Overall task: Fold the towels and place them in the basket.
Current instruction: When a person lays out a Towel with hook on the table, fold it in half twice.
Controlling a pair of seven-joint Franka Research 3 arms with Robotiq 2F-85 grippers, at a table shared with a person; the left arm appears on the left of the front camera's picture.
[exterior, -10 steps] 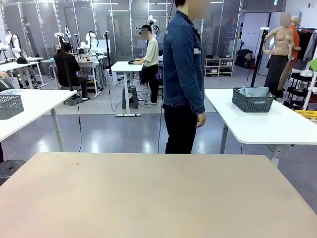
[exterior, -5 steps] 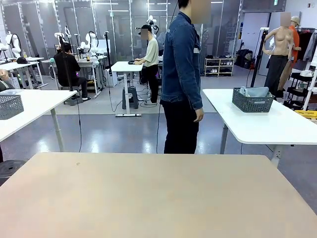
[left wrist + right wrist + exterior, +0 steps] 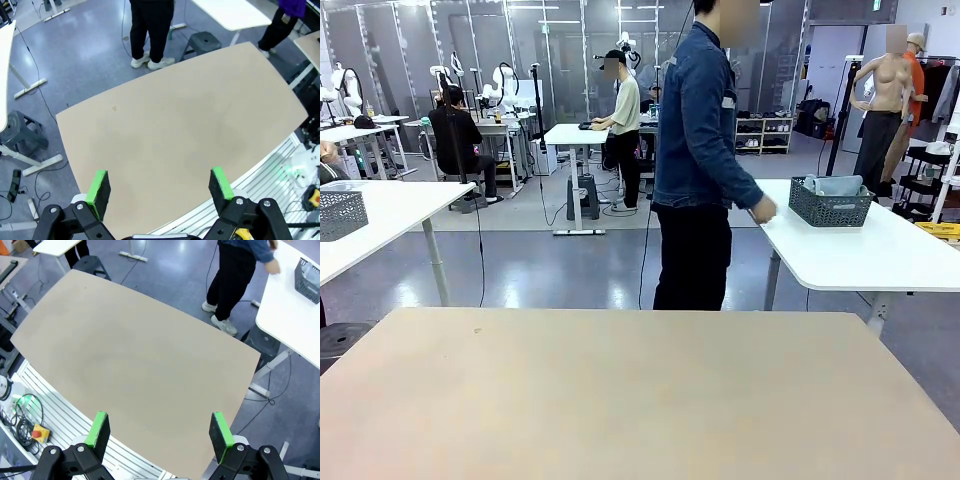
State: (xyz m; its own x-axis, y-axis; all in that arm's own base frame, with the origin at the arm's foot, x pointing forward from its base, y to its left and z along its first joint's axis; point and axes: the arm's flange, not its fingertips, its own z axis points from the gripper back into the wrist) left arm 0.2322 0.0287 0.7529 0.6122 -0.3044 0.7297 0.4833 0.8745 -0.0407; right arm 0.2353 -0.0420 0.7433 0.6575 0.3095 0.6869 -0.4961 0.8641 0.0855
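Left gripper (image 3: 159, 184): fingers (image 3: 98, 187) spread wide with nothing between them, hanging above the bare near desk (image 3: 170, 130).

Second basket (image 3: 340, 213): grey mesh, on a white desk at the far left, cut off by the frame edge. I cannot tell what is in it.

Near desk: no cloth on it anywhere, so nothing is within reach of either arm.

Person (image 3: 705, 150): a second ago stood side-on with the arm hanging down. Now turned and leaning right, hand (image 3: 763, 210) lifted out toward the side desk (image 3: 860, 255). The other hand is hidden behind the body.

Basket (image 3: 830, 208): dark mesh, on the side desk, well apart from the near desk. The hand is near it but not touching. In the right wrist view the frame edge cuts it off.

Towels (image 3: 835, 185): a grey-blue heap showing over the basket rim; probably more than one, but too small to count.

Right gripper (image 3: 160, 426): fingers (image 3: 98, 427) spread wide, holding nothing.

Reading: folding has not begun. The person looks about to fetch the basket, and the arms have nothing to do until the cloth arrives.
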